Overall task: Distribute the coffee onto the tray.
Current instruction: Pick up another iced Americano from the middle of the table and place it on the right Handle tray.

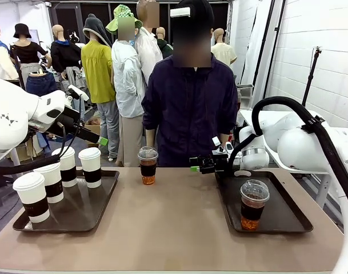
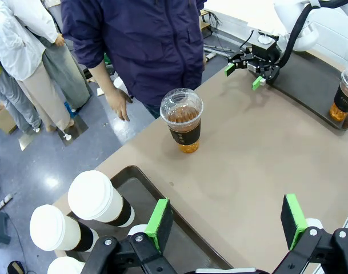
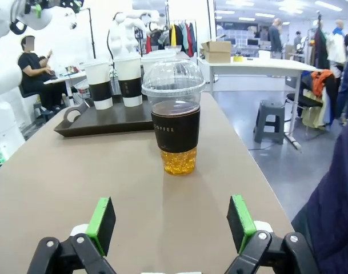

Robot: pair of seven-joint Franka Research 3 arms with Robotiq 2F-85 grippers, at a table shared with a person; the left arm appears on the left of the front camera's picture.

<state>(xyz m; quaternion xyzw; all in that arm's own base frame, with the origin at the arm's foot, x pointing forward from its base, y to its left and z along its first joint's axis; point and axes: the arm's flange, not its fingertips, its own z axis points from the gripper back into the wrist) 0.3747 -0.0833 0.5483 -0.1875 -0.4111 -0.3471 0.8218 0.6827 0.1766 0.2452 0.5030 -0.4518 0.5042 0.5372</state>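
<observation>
Clear dome-lid cup (image 3: 174,117) upright on tabletop (image 3: 76,188), long axis vertical, lid up. R end effector (image 3: 171,210) wide open, empty, aimed at it; L end effector (image 2: 226,220) open, empty.

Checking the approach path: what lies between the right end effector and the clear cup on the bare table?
Bare tabletop, seen in the right wrist view: nothing stands between the open right end effector and the clear cup.
</observation>
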